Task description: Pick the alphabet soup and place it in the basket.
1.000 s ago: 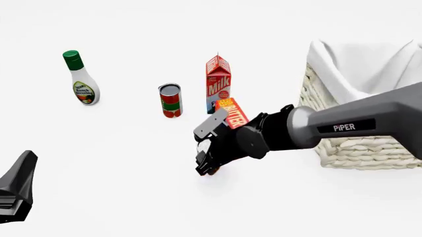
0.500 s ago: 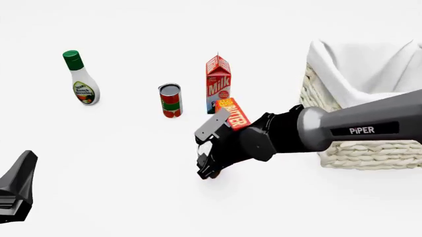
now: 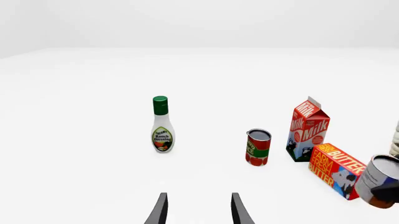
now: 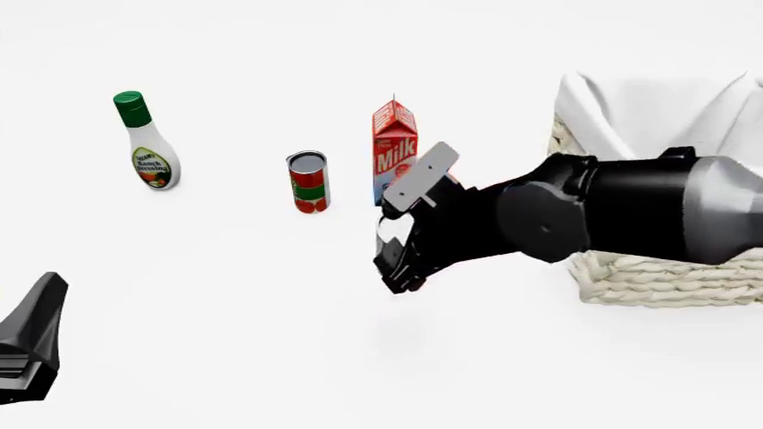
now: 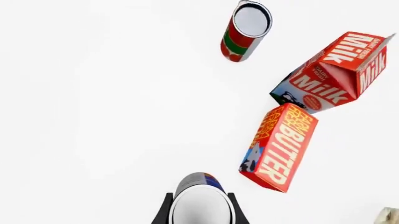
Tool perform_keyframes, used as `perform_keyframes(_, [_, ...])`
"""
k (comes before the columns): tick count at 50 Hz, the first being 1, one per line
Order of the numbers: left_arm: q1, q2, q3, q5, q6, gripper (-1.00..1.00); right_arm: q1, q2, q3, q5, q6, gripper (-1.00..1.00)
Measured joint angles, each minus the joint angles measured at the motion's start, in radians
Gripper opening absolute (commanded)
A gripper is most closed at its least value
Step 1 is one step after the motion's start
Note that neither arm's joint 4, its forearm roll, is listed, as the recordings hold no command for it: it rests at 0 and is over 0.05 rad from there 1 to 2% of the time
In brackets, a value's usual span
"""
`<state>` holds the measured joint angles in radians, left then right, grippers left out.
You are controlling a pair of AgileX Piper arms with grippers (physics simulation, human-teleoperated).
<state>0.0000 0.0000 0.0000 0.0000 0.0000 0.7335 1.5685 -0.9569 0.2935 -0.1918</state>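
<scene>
The alphabet soup can (image 5: 201,198), blue-labelled with a white-silver top, sits between the fingers of my right gripper (image 5: 201,211), which is shut on it. In the front view the right gripper (image 4: 399,259) hangs above the table, left of the basket (image 4: 644,268), and the arm hides most of the can. The can also shows in the left wrist view (image 3: 376,179), off the table. The basket is cream wicker with a white cloth lining. My left gripper (image 4: 30,344) rests low at the near left, open and empty, with its fingers (image 3: 160,210) apart.
A ranch dressing bottle (image 4: 149,147) stands at the far left. A red-and-green can (image 4: 307,181) and a milk carton (image 4: 394,147) stand mid-table. The butter box (image 5: 281,147) lies under the right arm, hidden in the front view.
My right gripper has risen off the table with the can and moved up and right toward the basket. The left arm has not moved.
</scene>
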Motion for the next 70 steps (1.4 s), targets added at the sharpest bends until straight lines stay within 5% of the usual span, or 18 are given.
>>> perform_keyframes(34, [0.0, 0.0, 0.0, 0.0, 0.0, 1.0, -0.114, -0.322, -0.208, 0.275, -0.052, -1.0])
perform_keyframes(70, [0.0, 0.0, 0.0, 0.0, 0.0, 1.0, -0.455, -0.303, -0.41, 0.324, -0.101, -1.0])
